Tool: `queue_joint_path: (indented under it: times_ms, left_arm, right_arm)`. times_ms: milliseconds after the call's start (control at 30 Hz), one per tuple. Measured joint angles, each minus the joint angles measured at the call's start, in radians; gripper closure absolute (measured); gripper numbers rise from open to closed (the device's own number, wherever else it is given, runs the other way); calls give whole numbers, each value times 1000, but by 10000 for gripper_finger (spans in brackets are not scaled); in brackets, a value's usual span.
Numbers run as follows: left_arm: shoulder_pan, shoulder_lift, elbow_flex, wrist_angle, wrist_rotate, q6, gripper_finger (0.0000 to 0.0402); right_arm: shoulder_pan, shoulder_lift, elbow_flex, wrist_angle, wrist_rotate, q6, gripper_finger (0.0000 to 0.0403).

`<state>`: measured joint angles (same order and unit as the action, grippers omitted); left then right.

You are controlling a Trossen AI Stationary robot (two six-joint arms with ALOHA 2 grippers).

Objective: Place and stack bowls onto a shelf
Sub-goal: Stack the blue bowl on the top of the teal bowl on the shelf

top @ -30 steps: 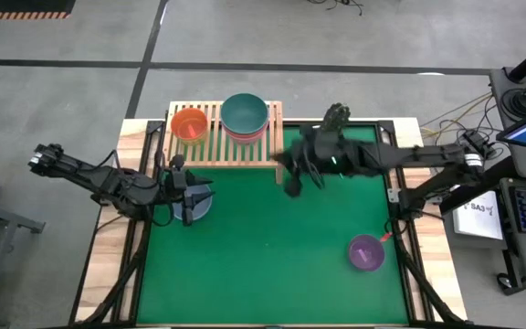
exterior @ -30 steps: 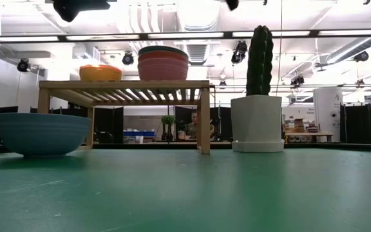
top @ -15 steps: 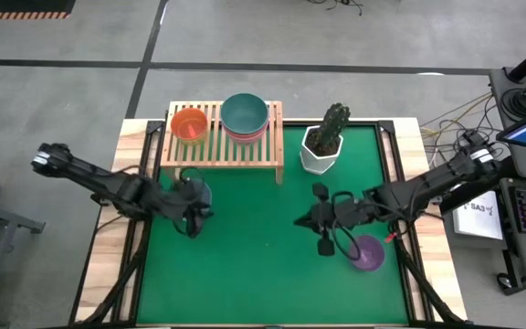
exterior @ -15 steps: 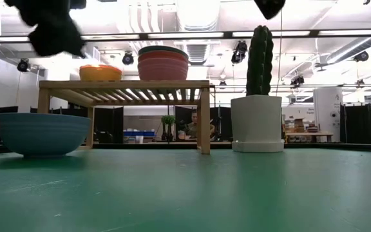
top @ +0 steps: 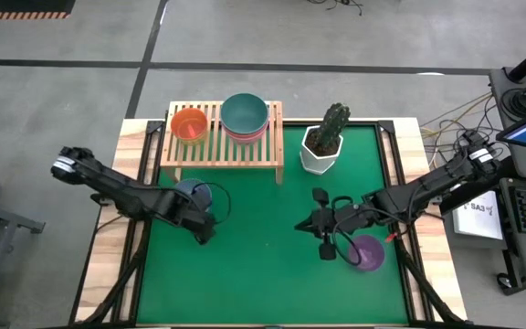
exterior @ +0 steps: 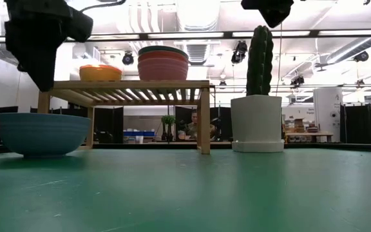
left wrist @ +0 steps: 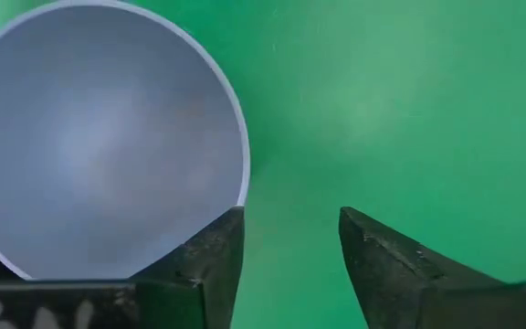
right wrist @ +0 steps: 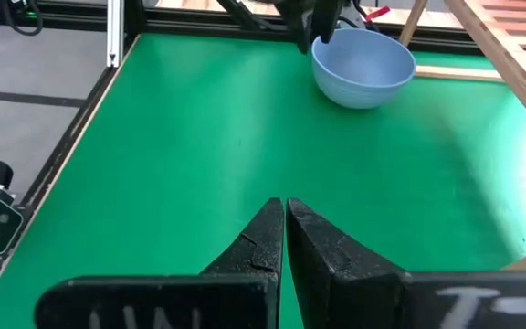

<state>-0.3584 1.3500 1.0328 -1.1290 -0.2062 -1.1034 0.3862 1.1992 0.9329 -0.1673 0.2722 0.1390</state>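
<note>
While the right gripper [top: 326, 253] has swung from beside the shelf [top: 224, 151] to hang, fingers together, at nine o'clock of the purple bowl [top: 366, 253], the left gripper [left wrist: 286, 239] has spread apart over the blue bowl's [top: 193, 193] four-o'clock rim. Only the left looks set to pick up; orange, teal and pink bowls sit shelved.

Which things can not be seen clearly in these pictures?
- Round purple plastic bowl: high view, the right arm covers part of its rim.
- Stack under the teal plastic bowl: how many bowls lie below, cannot tell.
- Round blue-grey plastic bowl: left wrist view, cut off by the picture edge.
</note>
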Motion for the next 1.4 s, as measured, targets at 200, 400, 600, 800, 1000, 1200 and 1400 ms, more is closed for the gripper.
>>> queue_joint_path:
  times_ms: [200,400,600,800,1000,1200,1400]
  left_arm:
    - [8,68,-26,-6,-9,28,201]
    - [16,119,-42,-4,-70,25,207]
    - [18,164,-43,4,-91,22,255]
    - [18,201,-46,43,-98,21,313]
    - [18,210,-46,48,-99,19,385]
    - [6,192,-27,49,-72,20,399]
    - [-96,179,135,49,-46,296,400]
  right_arm:
    - [0,0,0,-1,0,0,394]
    - [0,0,0,-1,0,0,394]
    - [0,0,0,-2,-1,0,394]
    - [0,0,0,-3,-1,0,394]
    - [5,1,0,-12,-1,4,394]
    - [27,1,-1,-15,-2,5,394]
    - [54,1,-15,-19,-2,10,394]
